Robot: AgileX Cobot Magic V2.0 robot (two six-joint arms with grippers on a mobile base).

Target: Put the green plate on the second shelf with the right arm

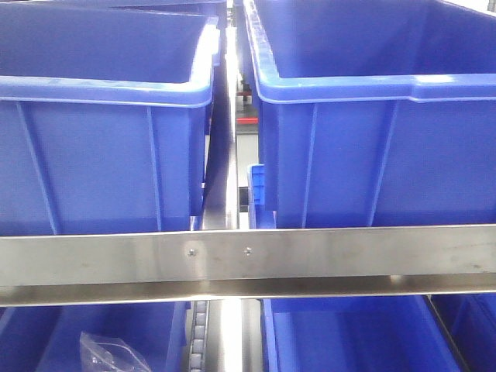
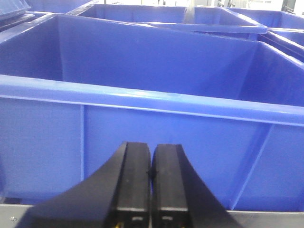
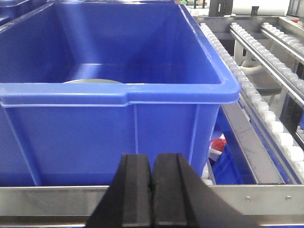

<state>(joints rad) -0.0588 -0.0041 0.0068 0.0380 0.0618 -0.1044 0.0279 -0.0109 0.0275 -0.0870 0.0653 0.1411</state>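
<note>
In the right wrist view a thin pale sage-green arc, the green plate (image 3: 92, 81), shows just above the near rim of a large blue bin (image 3: 118, 128); the rest of it is hidden inside. My right gripper (image 3: 153, 164) is shut and empty, low in front of that bin's near wall. My left gripper (image 2: 151, 154) is also shut with nothing in it, in front of another blue bin (image 2: 142, 137). Neither gripper appears in the front view.
Two blue bins (image 1: 101, 147) (image 1: 372, 147) sit side by side on a steel shelf rail (image 1: 248, 256). Lower bins show beneath, one holding a clear plastic bag (image 1: 112, 356). Roller conveyor tracks (image 3: 266, 109) run right of the bin. A red item (image 3: 218, 144) lies below.
</note>
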